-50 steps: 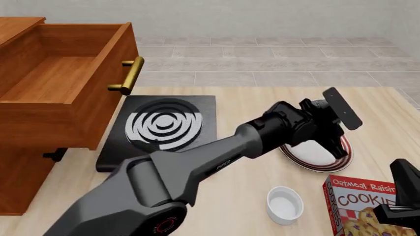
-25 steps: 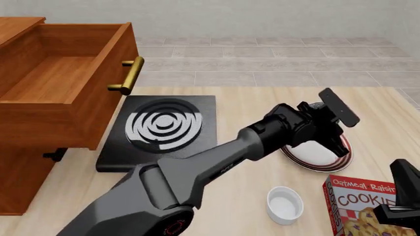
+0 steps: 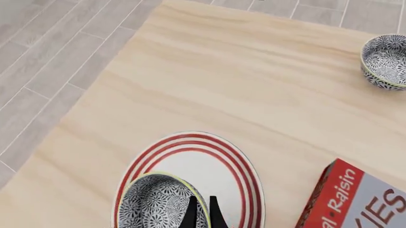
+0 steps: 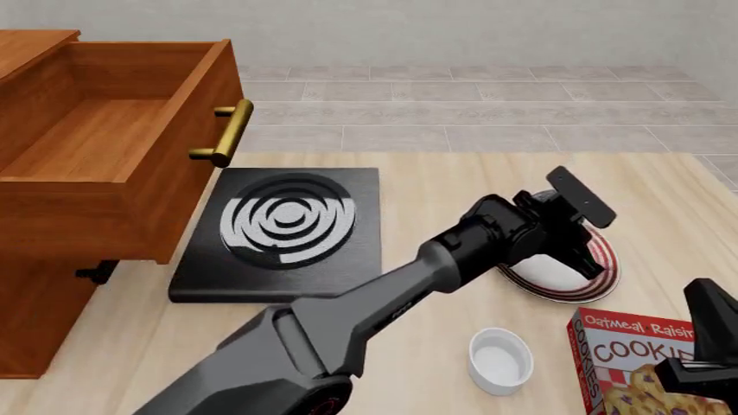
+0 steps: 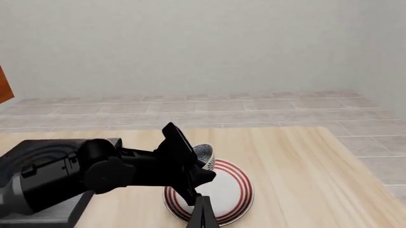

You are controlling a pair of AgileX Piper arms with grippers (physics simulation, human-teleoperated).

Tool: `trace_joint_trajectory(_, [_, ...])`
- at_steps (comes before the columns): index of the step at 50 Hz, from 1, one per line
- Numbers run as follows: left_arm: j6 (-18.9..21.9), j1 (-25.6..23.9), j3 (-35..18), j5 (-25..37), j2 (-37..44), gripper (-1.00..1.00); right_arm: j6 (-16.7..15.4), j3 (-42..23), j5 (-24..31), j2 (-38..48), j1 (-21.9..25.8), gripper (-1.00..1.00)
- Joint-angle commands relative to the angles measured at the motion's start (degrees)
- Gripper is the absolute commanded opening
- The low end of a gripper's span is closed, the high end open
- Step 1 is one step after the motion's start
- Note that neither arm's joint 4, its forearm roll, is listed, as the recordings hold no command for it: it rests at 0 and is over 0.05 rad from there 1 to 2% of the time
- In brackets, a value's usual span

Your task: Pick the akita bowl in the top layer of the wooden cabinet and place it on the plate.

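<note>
right by the "oatmeal raisin cookie" box [image 4: 640, 363], left gripper [image 3: 203, 214] pinches akita bowl [image 3: 159, 203] rim over plate [image 3: 219, 164].

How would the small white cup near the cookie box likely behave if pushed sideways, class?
The white cup looks about as tall as it is wide, so it probably slides rather than tips. Its smooth, rigid-looking wall may slip between jaws.
</note>
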Motion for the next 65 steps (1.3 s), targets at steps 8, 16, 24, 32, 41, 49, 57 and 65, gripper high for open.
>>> trace_joint_trajectory(8, [-3.16, 0.43, -1.65, 0.18, 0.75, -1.0, -0.17, 0.0, -0.79, 0.89, 0.09, -1.0])
trace_joint_trajectory(16, [-4.4, 0.35, -1.69, 0.42, 0.93, -1.0, -0.13, 0.0, -0.99, 1.1, 0.09, -1.0])
trace_joint_trajectory(24, [-7.94, 0.1, -1.69, 0.67, 1.04, -1.0, -0.13, 0.0, -1.16, 1.29, 0.1, -1.0])
trace_joint_trajectory(32, [-11.02, 0.09, -1.74, 2.7, 1.64, -1.0, -0.14, 0.0, -1.55, 1.7, 0.1, -1.0])
trace_joint_trajectory(41, [-11.8, 0.77, -1.76, 3.08, 1.82, -1.0, -0.12, -0.01, -1.28, 1.37, 0.03, -1.0])
trace_joint_trajectory(49, [-13.33, 1.54, -1.77, 3.61, 2.09, -1.0, -0.21, -0.01, -1.32, 1.4, 0.03, -1.0])
trace_joint_trajectory(57, [-16.37, 2.0, -1.78, 3.53, 2.34, -1.0, -0.27, -0.01, -1.22, 1.31, 0.04, -1.0])
trace_joint_trajectory(65, [-17.65, 2.02, -1.78, 2.99, 2.33, -1.0, -0.32, -0.02, -0.66, 0.75, 0.04, -1.0])
